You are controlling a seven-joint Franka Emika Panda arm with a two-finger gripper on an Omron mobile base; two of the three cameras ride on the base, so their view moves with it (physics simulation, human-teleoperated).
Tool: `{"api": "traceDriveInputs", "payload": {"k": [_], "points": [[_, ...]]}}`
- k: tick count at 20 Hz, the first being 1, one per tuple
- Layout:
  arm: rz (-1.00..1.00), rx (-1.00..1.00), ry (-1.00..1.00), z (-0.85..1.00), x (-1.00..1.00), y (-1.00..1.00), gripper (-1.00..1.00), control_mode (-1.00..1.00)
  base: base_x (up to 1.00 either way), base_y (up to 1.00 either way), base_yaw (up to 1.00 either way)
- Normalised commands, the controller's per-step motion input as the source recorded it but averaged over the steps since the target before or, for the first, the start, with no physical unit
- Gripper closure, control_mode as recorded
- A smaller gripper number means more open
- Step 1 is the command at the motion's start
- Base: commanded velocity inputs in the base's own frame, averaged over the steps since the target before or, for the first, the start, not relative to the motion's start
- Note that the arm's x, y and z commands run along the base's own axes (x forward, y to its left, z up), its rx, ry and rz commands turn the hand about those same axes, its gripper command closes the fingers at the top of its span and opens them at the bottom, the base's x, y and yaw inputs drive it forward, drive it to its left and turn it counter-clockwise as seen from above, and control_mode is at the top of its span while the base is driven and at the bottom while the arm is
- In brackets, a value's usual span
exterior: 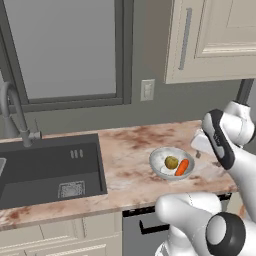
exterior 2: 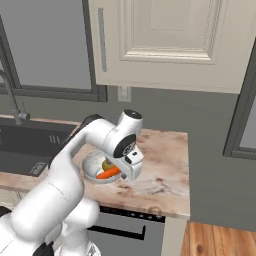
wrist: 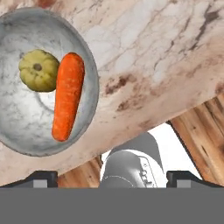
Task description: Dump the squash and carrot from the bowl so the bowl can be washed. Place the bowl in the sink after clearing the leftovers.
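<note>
Squash (wrist: 38,70) and carrot (wrist: 68,101) side by side in bowl (wrist: 85,57) on counter (exterior: 130,150), well right of sink (exterior: 45,167). Gripper (wrist: 111,178) above, fingers spread, seemingly empty.

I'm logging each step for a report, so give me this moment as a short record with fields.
bowl: on the marble counter, right of the sink; upright
squash: inside the bowl
carrot: inside the bowl, lying beside the squash
gripper: above the counter just right of the bowl, pointing down, holding nothing
gripper fingers: wide apart
sink contents: no bowl in it yet
task progress: bowl not yet picked up or emptied
</note>
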Motion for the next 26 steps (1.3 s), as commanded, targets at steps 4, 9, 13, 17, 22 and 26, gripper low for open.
{"api": "traceDriveInputs", "payload": {"k": [4, 9, 13, 17, 22, 26], "points": [[-0.13, 0.02, 0.09, -0.49, 0.40, -0.04, -1.00, -1.00, 0.00, 0.00, 0.00], [0.00, 0.00, 0.09, -0.62, 0.26, 0.08, -1.00, -1.00, 0.00, 0.00, 0.00], [0.00, 0.00, 0.01, -0.39, 0.40, 0.10, -1.00, -1.00, 0.00, 0.00, 0.00], [0.00, 0.00, 0.00, -0.27, 0.25, 0.05, -1.00, -1.00, 0.00, 0.00, 0.00], [0.00, 0.00, 0.00, -0.31, 0.05, 0.10, -1.00, -1.00, 0.00, 0.00, 0.00], [0.00, 0.00, 0.00, -0.25, 0.00, 0.13, -1.00, -1.00, 0.00, 0.00, 0.00]]}}
